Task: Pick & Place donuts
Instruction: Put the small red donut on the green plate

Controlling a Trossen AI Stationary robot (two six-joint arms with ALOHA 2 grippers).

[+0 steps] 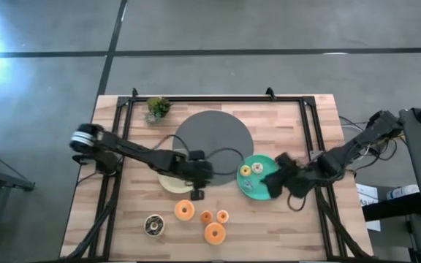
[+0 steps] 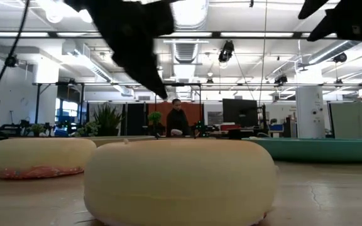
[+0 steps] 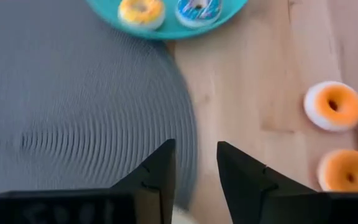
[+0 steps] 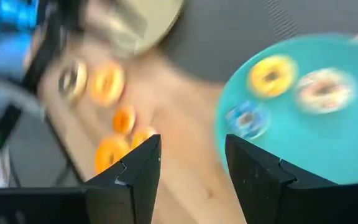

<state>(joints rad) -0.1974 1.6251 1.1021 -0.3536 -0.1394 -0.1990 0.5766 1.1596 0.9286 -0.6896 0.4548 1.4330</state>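
Surface: a light wooden surface [image 1: 283, 219] holds everything.

Left hand: the left hand [image 1: 196, 191] hangs just over the edge of the round cream plate [image 1: 168, 183], next to the big flat dark grey disc [image 1: 214, 135]. Its two dark fingers [image 3: 157, 171] are apart, with nothing between them.

Right hand: the right hand [image 1: 275, 181] is over the edge of the round teal plate [image 1: 251, 186]. Its fingers [image 4: 138, 168] are apart too, and empty.

Donuts on the teal plate: a small yellow-frosted donut [image 3: 141, 12], a blue one [image 3: 197, 9] and a pale speckled one [image 4: 325, 89] lie on it.

Donuts still loose: four orange rings lie on the surface: one mid-size [image 1: 184, 210], two tiny ones [image 1: 206, 217] [image 1: 222, 216], and the biggest [image 1: 214, 233]. A dark and white ring [image 1: 153, 225] lies further left.

Where they lie from the hands: the mid-size orange ring is near the left hand, just past its fingers toward the front edge. The right hand is well apart from the loose ones.

How they feel, I think: light, hard little toys, smooth and a bit slippery. They could roll or skid.

Where to hold: pinch across the ring, one finger on each outer side, straight from above.

Other thing: a small green plant [image 1: 157, 108] sits at the back.
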